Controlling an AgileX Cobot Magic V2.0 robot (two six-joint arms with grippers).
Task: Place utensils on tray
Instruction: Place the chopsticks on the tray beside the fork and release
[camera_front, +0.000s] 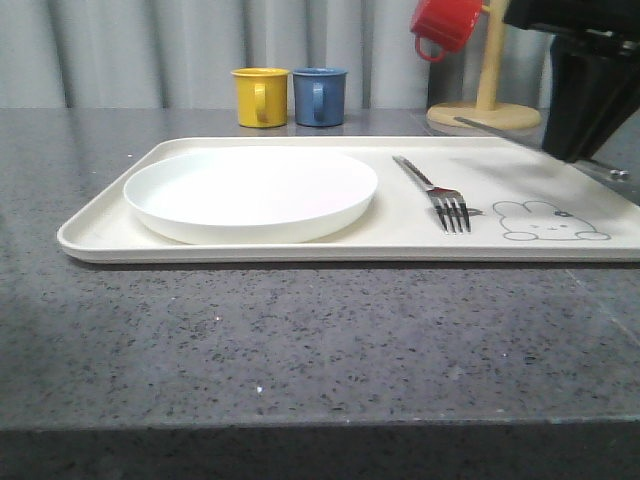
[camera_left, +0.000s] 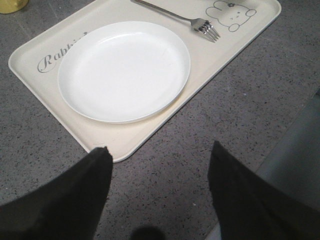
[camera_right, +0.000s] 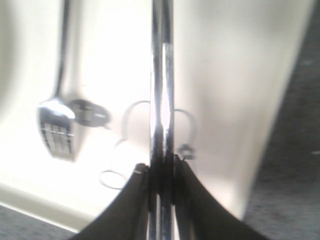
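Slim metal utensil (camera_right: 161, 90) sits clamped in our right end effector (camera_right: 161, 172), long axis parallel to the fork (camera_right: 56, 127), above the tray (camera_right: 225, 100); our left end effector (camera_left: 160, 155) gapes empty.

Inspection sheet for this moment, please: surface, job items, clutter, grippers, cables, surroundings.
Surface: dark speckled stone table.
Job's things: cream tray holds the white plate and the fork, lying apart; a slim metal utensil is held above the tray.
Clutter: yellow mug and blue mug behind the tray; red mug hanging on a wooden stand.
Grippers: left gripper open, holding nothing; right gripper shut on the metal utensil.
Cables: nothing seen.
Surroundings: pale curtain.
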